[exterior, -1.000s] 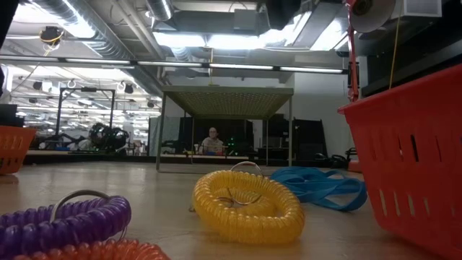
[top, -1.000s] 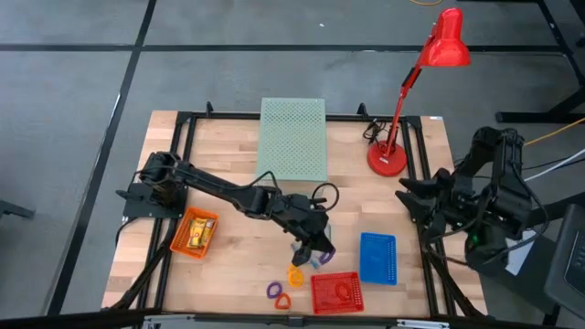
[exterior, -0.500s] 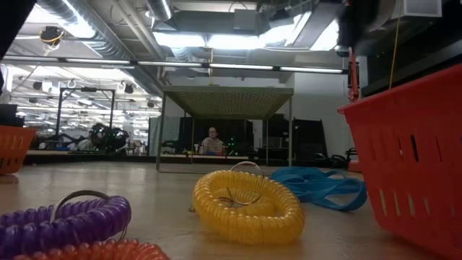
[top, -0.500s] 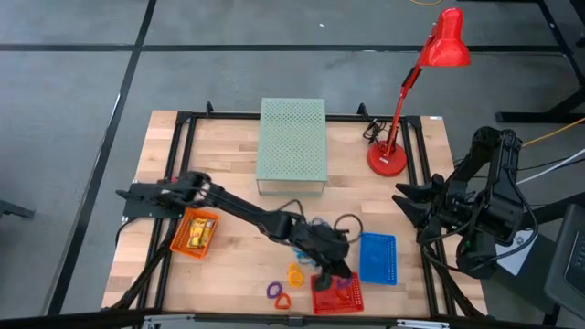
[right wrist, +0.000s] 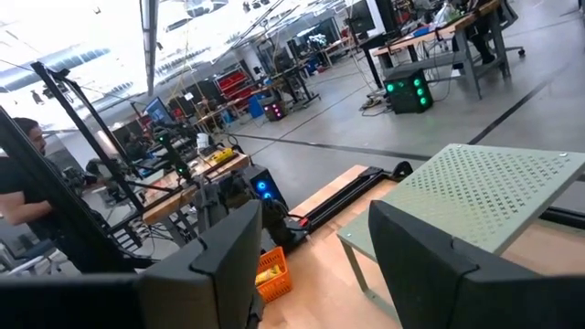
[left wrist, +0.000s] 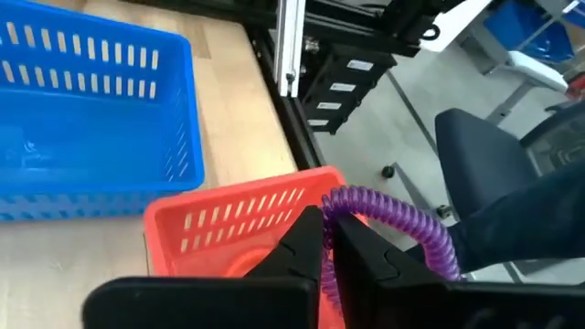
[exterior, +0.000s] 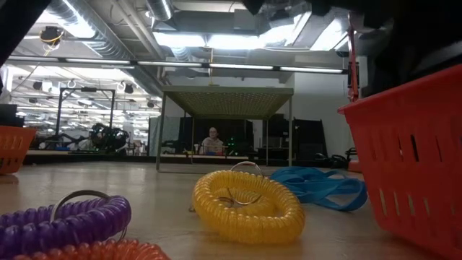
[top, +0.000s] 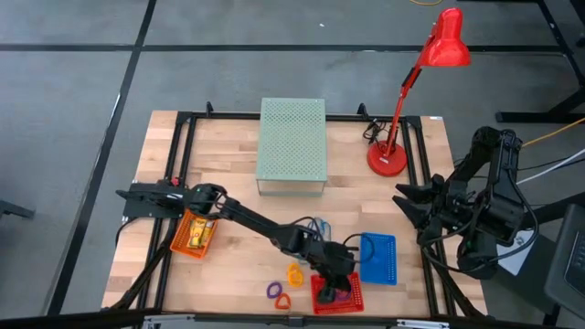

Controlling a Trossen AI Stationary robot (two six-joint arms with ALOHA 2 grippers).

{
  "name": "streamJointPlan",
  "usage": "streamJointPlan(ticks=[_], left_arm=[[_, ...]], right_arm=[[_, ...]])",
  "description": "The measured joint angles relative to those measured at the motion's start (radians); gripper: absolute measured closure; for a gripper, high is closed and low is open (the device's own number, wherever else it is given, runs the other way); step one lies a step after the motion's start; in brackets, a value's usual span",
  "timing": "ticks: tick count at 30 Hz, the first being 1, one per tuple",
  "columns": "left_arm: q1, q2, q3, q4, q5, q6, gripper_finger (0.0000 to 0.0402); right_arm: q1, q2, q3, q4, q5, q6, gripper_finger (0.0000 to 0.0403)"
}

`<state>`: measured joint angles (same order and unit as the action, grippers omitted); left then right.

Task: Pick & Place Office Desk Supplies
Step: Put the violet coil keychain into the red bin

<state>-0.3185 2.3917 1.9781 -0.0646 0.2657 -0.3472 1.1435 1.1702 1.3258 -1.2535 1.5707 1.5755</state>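
My left gripper (top: 336, 280) (left wrist: 326, 219) is shut on a purple coil ring (left wrist: 395, 214) just above the red basket (top: 340, 298) (left wrist: 239, 216) near the table's front edge. On the table left of that basket lie a yellow coil ring (top: 294, 274) (exterior: 247, 206), another purple one (top: 274, 291) (exterior: 66, 219) and an orange one (exterior: 97, 251). Thin blue loops (top: 315, 227) (exterior: 319, 186) lie flat behind them. My right gripper (top: 411, 196) (right wrist: 315, 265) waits open at the table's right edge. My left gripper pinches the purple coil ring at one spot of its loop (left wrist: 342, 198) between the two fingers. The fingers slant downward, coming from the table's left. The rest of the coil arcs out past the fingertips, lifted clear of the table over the red basket's rim.
A blue basket (top: 377, 258) stands right of the red one. An orange basket (top: 195, 233) with yellow pieces sits at the left. A pale green perforated box (top: 292, 144) and a red desk lamp (top: 402, 110) stand at the back. Mostly bare wood lies between box and baskets.
My left gripper has gone toward the table's right and near edges and down, from above the yellow coil ring to above the red basket, staying shut on the purple coil ring. The rings and blue loops on the table have not moved.
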Motion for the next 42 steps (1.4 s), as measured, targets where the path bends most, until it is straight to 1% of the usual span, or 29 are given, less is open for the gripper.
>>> streamJointPlan(ticks=[4, 8, 12, 16, 18, 21, 24, 27, 29, 31, 34, 36, 37, 39, 41, 42], left_arm=[[-0.001, 0.004, -0.003, -0.025, 0.011, 0.001, 0.0353], [0.000, 0.003, -0.001, -0.029, 0.018, 0.003, 0.0307], [0.005, 0.003, -0.002, -0.032, 0.048, 0.003, 0.0262], [0.010, 0.000, -0.002, -0.059, 0.061, -0.013, 0.0234], [0.016, -0.016, -0.004, -0.112, 0.067, -0.010, 0.0229], [0.030, -0.080, -0.004, -0.216, 0.043, 0.080, 0.0231], [0.047, -0.174, -0.002, -0.360, 0.014, 0.163, 0.0238], [0.060, -0.276, -0.013, -0.479, 0.004, 0.203, 0.0247], [0.063, -0.348, -0.035, -0.494, -0.011, 0.203, 0.0253], [0.060, -0.418, -0.066, -0.488, -0.041, 0.169, 0.0260], [0.031, -0.515, -0.177, -0.473, -0.110, 0.105, 0.0267], [0.004, -0.573, -0.316, -0.437, -0.169, 0.038, 0.0271], [-0.009, -0.601, -0.402, -0.387, -0.186, -0.013, 0.0272], [-0.032, -0.656, -0.597, -0.215, -0.198, -0.143, 0.0272], [-0.058, -0.706, -0.780, 0.004, -0.238, -0.280, 0.0272], [-0.078, -0.728, -0.857, 0.084, -0.266, -0.335, 0.0273]], right_arm=[[0.000, 0.000, 0.000, 0.000, 0.000, -0.005, 0.0197], [0.000, 0.000, 0.000, 0.000, 0.000, -0.006, 0.0197], [0.000, 0.000, 0.000, 0.000, 0.000, -0.009, 0.0197], [0.000, 0.000, 0.000, 0.000, 0.000, -0.010, 0.0197], [0.000, 0.000, 0.000, 0.000, 0.000, -0.010, 0.0197], [0.000, 0.000, 0.000, 0.000, 0.000, -0.010, 0.0197], [0.000, 0.000, 0.000, 0.000, 0.000, -0.012, 0.0197], [0.000, 0.000, 0.000, 0.008, 0.000, -0.012, 0.0197], [0.005, 0.000, 0.000, 0.013, 0.000, -0.013, 0.0197], [0.010, 0.000, 0.000, 0.013, 0.000, -0.015, 0.0197], [0.017, 0.000, 0.000, 0.016, 0.000, -0.016, 0.0197], [0.021, 0.000, 0.000, 0.016, 0.000, -0.017, 0.0197], [0.021, 0.000, 0.000, 0.016, 0.000, -0.020, 0.0197], [0.022, 0.000, 0.000, 0.016, 0.000, -0.021, 0.0197], [0.022, 0.000, 0.000, 0.016, 0.000, -0.024, 0.0197], [0.022, 0.000, 0.000, 0.016, 0.000, -0.024, 0.0197]])
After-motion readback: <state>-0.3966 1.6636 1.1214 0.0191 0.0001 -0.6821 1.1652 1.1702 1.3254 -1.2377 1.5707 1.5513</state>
